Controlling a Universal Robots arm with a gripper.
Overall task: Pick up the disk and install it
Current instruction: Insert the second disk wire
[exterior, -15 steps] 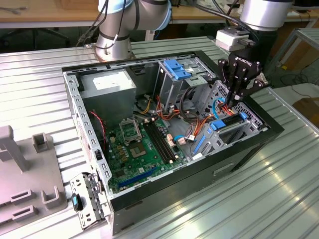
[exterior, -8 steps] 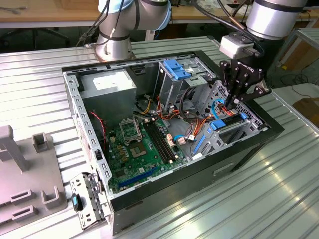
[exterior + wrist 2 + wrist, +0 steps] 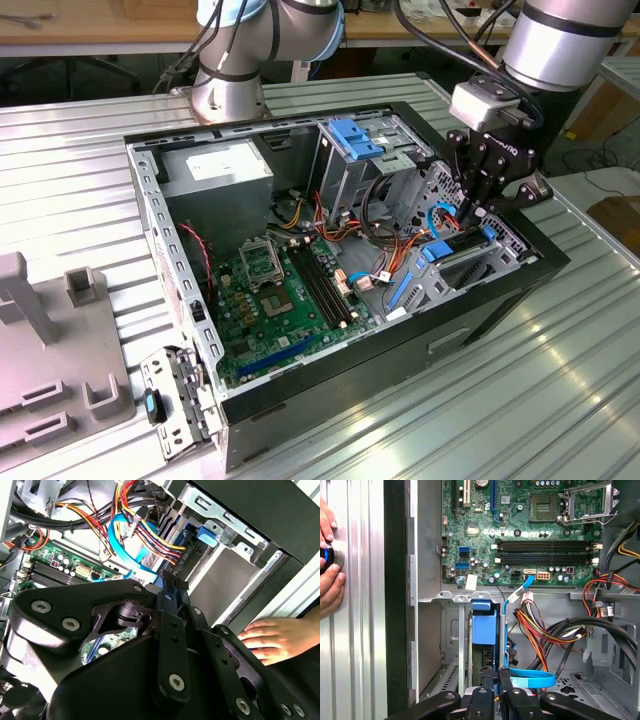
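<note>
The disk (image 3: 455,245), dark with blue carrier rails, stands on edge in the drive bay at the front corner of the open computer case (image 3: 330,372), on the exterior view's right. The first wrist view shows the disk's blue carrier end (image 3: 484,625) sunk in the bay slot. My gripper (image 3: 470,212) hangs straight over it. Its fingers are shut close together, and their tips (image 3: 488,679) are at the disk's dark near end. The second wrist view has the same narrow fingertips (image 3: 170,587) down among the cables beside the blue carrier tab (image 3: 206,533).
Bundled coloured cables (image 3: 545,630) and a blue flat cable (image 3: 527,680) crowd the bay. The motherboard (image 3: 280,290) lies on the case floor, and a blue bracket (image 3: 355,135) tops the tall grey cage. A person's hand (image 3: 327,587) rests outside the case. A grey fixture (image 3: 50,350) sits at the exterior view's left.
</note>
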